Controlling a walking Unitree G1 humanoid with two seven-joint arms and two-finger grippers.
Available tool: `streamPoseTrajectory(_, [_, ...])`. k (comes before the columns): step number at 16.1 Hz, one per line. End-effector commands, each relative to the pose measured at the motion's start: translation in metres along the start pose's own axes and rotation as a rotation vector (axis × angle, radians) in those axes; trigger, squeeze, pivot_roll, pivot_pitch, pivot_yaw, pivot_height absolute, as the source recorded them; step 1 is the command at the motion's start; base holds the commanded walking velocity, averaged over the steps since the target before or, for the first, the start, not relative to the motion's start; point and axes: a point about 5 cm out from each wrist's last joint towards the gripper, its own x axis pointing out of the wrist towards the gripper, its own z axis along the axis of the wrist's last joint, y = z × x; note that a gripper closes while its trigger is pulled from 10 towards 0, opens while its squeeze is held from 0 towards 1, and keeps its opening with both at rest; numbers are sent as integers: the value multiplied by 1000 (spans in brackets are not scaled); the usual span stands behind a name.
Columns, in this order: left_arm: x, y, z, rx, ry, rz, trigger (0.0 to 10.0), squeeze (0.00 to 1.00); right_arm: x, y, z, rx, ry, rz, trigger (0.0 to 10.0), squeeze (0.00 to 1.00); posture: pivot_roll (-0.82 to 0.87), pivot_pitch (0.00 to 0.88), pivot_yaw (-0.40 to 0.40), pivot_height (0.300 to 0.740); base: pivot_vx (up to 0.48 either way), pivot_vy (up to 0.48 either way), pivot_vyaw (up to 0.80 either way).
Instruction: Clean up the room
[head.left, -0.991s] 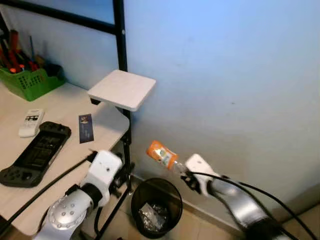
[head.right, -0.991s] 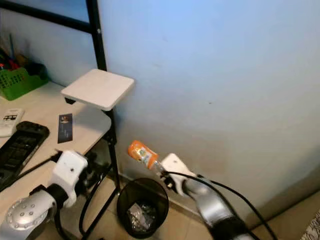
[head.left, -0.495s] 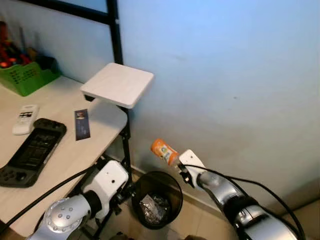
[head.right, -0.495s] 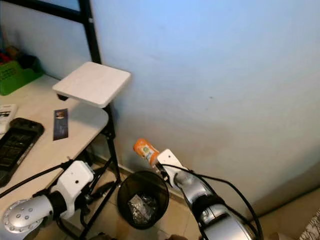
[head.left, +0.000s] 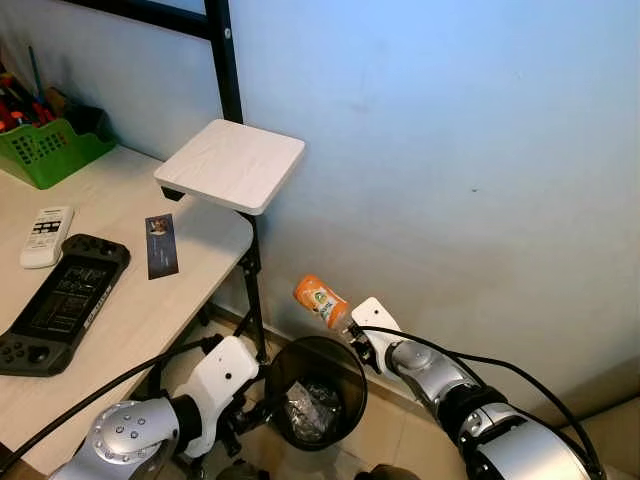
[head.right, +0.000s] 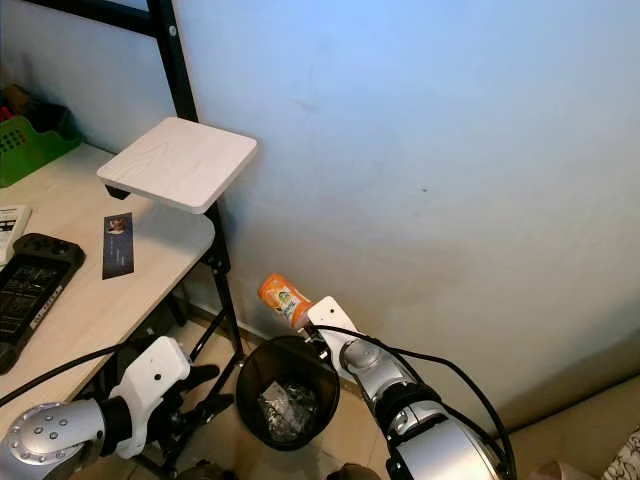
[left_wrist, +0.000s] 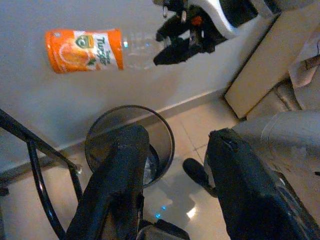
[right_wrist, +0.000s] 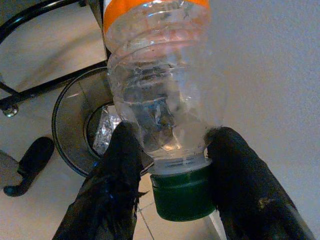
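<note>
1. The right gripper clamps the green-capped neck of an empty orange-labelled plastic bottle, held above the black wire wastebasket.
2. The left gripper, fingers spread apart, hangs beside the wastebasket.

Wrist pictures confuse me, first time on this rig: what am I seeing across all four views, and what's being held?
This is a humanoid robot with two silver arms. The two wide pictures come from its head, looking down; the other two come from cameras on its wrists. The right gripper is shut on a plastic bottle with an orange label, gripping near its green cap, above a black trash bin that has crumpled foil inside. The left gripper is open, beside the bin. On the desk lie a black handheld console, a white remote, a dark card and a green basket.
</note>
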Motion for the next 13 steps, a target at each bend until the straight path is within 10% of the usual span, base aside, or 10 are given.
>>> streamPoseTrajectory(1, [1,-1,1,7,-2,-16,10000,0,0,-3,4,2,-8,-4,10000,0,53,106,-33,740,0,0,0])
streamPoseTrajectory(4, [4,-2,3,8,-1,-37,10000,0,0,-5,6,15,-12,0,10000,0,44,108,-27,740,0,0,0])
streamPoseTrajectory(5, [4,-2,4,10,-2,-41,10000,0,0,-4,6,25,-15,5,10000,259,44,108,-28,740,0,0,0])
streamPoseTrajectory(6, [5,-1,3,10,-2,-42,10000,0,0,-3,6,32,-16,19,10000,1000,44,107,-28,740,0,0,0])
streamPoseTrajectory(13, [42,20,-29,-20,51,-22,10000,0,1,8,3,50,-16,85,10000,1000,55,102,-31,740,0,0,0])
